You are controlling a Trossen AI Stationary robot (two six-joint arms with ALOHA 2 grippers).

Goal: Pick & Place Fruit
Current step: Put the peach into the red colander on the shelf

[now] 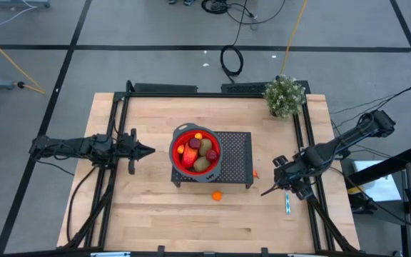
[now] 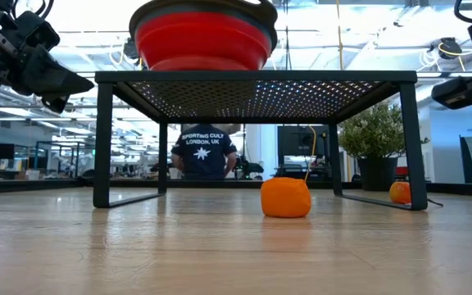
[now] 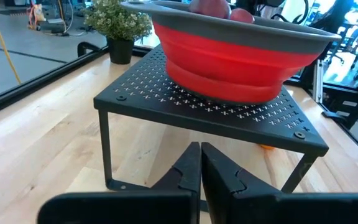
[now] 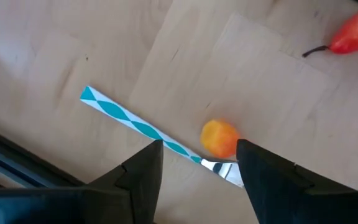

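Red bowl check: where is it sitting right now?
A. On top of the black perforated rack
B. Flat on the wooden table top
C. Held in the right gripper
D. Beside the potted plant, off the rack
A. The red bowl rests on the black perforated rack; the low view shows it raised on the rack's top, clear of the table, and neither gripper touches it.
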